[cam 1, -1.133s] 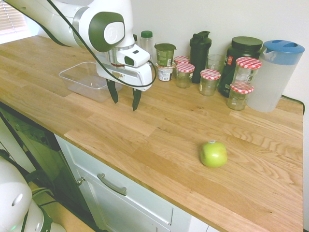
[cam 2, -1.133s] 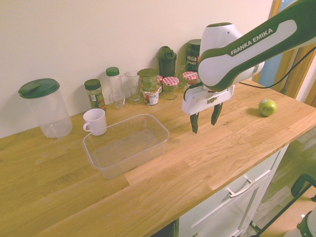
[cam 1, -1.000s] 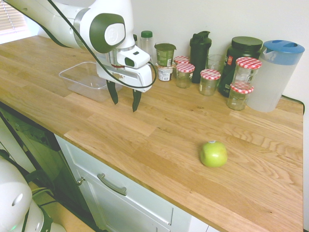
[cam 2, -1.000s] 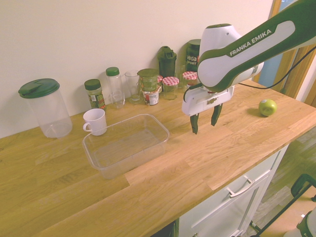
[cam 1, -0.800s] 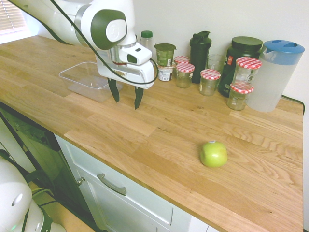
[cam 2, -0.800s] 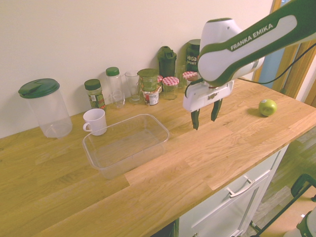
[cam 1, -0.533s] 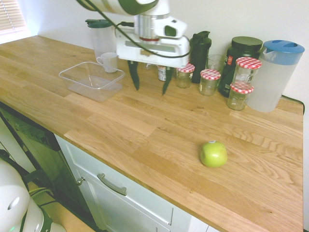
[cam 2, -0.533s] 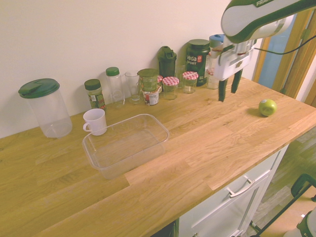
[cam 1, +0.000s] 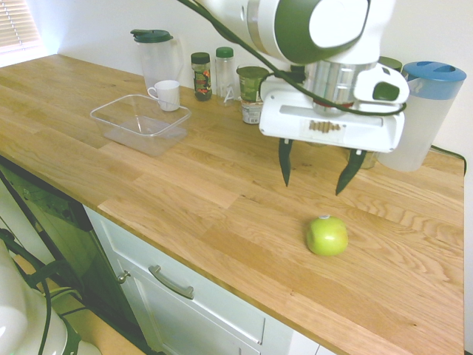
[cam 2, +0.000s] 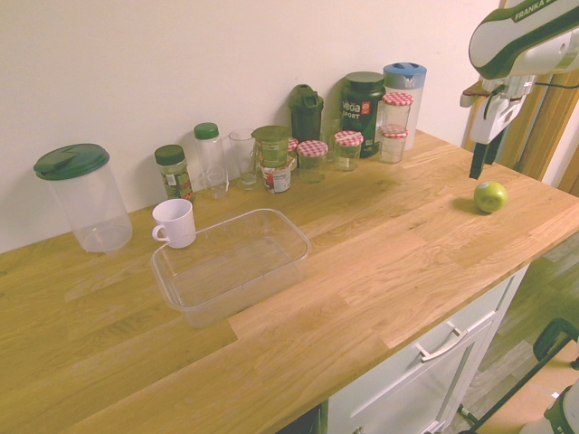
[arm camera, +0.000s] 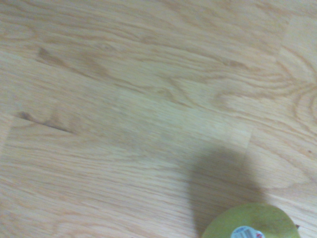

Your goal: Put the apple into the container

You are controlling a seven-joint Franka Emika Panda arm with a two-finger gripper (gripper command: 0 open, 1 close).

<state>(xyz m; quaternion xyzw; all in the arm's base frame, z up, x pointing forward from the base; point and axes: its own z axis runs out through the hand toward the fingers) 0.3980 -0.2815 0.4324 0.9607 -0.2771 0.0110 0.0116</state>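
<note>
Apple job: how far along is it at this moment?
Nothing is completed yet. The apple sits untouched on the counter, far from the empty container. In hand: the open gripper hangs above the counter just behind the apple. Left: descend, grasp, carry it across, release.

Yellow-green apple (cam 1: 327, 236) with a pale, perhaps blue-edged sticker (arm camera: 246, 232); clear container (cam 1: 140, 121); red-checked jar lids (cam 2: 313, 147).

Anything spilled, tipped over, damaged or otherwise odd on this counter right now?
Nothing stands out. The apple sits intact on the bare wood, the container rests flat and empty, and the jars and bottles along the wall stand upright. The end effector hangs open above the counter, beside the apple, holding nothing.
</note>
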